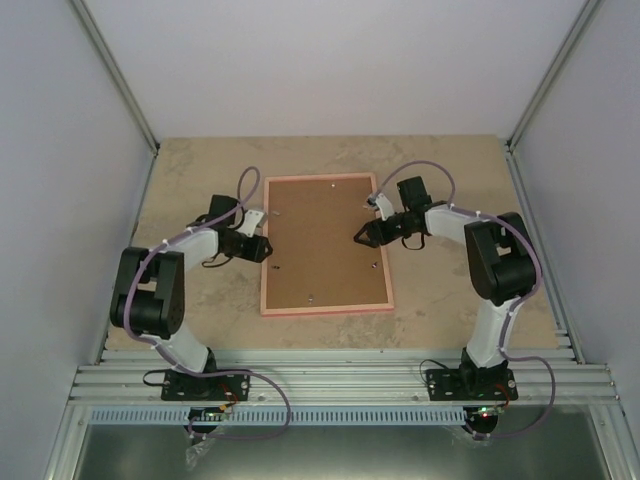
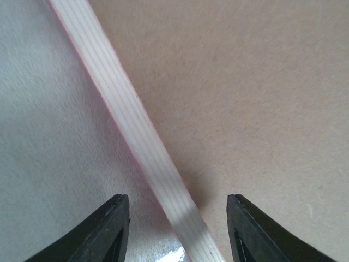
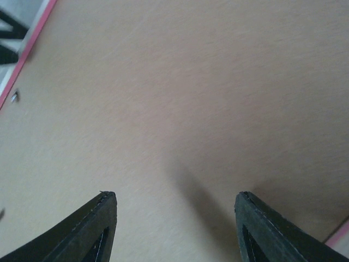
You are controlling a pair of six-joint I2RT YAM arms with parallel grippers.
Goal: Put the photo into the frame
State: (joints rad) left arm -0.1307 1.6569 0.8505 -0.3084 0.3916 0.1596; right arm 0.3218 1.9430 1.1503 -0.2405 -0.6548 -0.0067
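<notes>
Top view: the frame (image 1: 325, 306) is lying face-down in the middle of the table (image 1: 200, 170), with the brown backing board (image 1: 320, 240) sitting in it. The photo isn't showing anywhere, and I can't tell if it's lying under the board. The left pincer (image 1: 262, 246) is sitting at the frame's left rail. The right pincer (image 1: 362, 236) is hovering over the board's right side.

Left wrist: pincer released, 2 fingers (image 2: 109, 229) straddling the pale rail, gripping nothing. Risk: closing here is probably pinching the rail alone, tilting or dragging the whole frame.

Right wrist: pincer released, nothing between the fingers, flat board below. Risk: tips skating on the smooth board, or pressing it down and jamming it. The clip (image 3: 14, 96) by the pink edge could be snagging.
</notes>
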